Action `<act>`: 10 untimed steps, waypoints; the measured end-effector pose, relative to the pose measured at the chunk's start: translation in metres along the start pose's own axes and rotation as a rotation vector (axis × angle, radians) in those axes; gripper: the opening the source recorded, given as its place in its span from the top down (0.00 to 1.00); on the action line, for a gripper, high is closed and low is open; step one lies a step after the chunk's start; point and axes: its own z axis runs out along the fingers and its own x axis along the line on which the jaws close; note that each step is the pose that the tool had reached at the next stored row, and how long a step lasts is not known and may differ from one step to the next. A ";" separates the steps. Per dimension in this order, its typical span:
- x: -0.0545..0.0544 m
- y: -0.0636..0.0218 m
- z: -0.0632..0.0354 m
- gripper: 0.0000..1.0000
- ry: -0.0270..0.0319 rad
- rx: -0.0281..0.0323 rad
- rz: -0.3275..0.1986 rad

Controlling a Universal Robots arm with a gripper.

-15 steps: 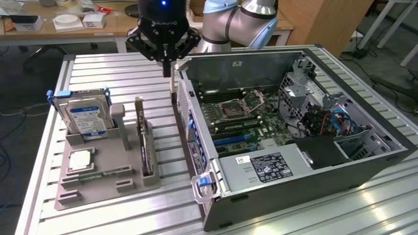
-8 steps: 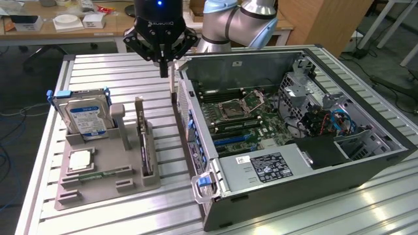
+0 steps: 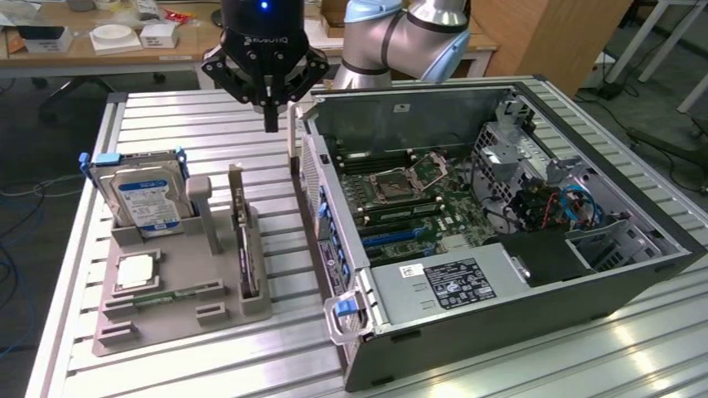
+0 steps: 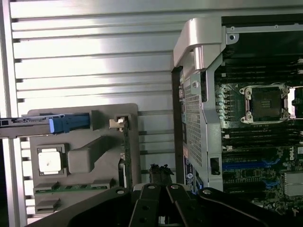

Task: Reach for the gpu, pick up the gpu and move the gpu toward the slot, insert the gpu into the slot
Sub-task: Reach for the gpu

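Gpu [image 3: 245, 249] edge-on, lower edge hidden in holder [image 3: 166, 322] | hand [image 3: 271, 123] closed, empty, apart

Upper middle of the exterior view: a black Robotiq gripper [image 3: 271, 124] with white lettering and a blue light, on a silver arm [image 3: 404, 41] with pale blue joint caps.

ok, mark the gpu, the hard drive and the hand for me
gpu [image 3: 245, 249], exterior view, middle of the upright card's dark edge.
hard drive [image 3: 149, 203], exterior view, on its blue label.
hand [image 3: 271, 123], exterior view, between its shut fingertips.
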 end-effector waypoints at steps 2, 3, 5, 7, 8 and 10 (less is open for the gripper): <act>0.001 -0.0001 0.0001 0.90 0.0006 0.0001 0.000; 0.001 -0.0001 0.0001 0.90 0.0008 0.0001 -0.001; 0.002 -0.0002 0.0002 0.90 0.0014 0.0001 -0.005; 0.002 -0.0005 0.0003 0.90 0.0026 0.0000 -0.015; 0.003 -0.0006 0.0004 0.90 0.0032 0.0001 -0.021; 0.003 -0.0011 0.0004 0.90 0.0042 0.0002 -0.036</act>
